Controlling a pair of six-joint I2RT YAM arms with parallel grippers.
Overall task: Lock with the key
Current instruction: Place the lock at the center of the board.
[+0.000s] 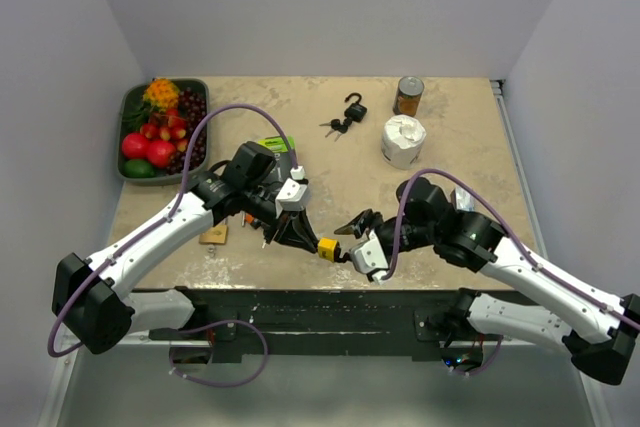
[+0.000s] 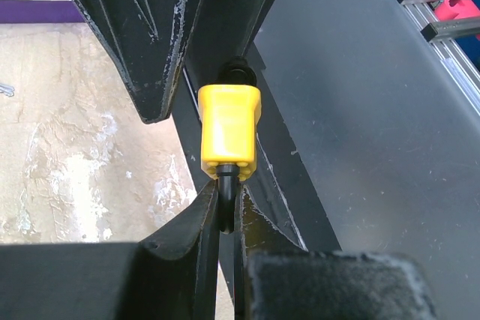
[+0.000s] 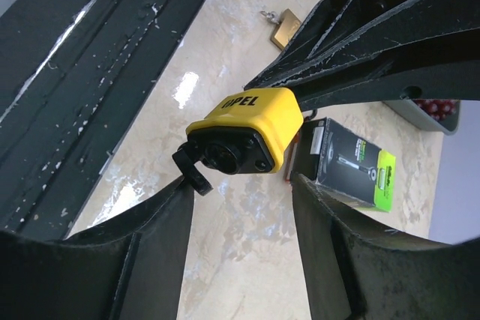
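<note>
Left tool [image 2: 226, 200], clenched on the shackle [image 2: 227, 215], holds the yellow padlock [image 3: 247, 129] above the counter's [image 1: 450, 197] near edge, long axis pointing at the nearer right tool [image 3: 240, 185], whose released jaws straddle the black key [image 3: 195, 168] at the lock's end face.

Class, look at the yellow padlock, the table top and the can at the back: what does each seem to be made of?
Yellow padlock: likely a plastic or rubbery cover, smooth, with rounded edges; the core is hidden.
Table top: stone-look, mottled beige with glossy reflections; possibly laminate.
Can: probably metal, with a grey lid and a printed label.
</note>
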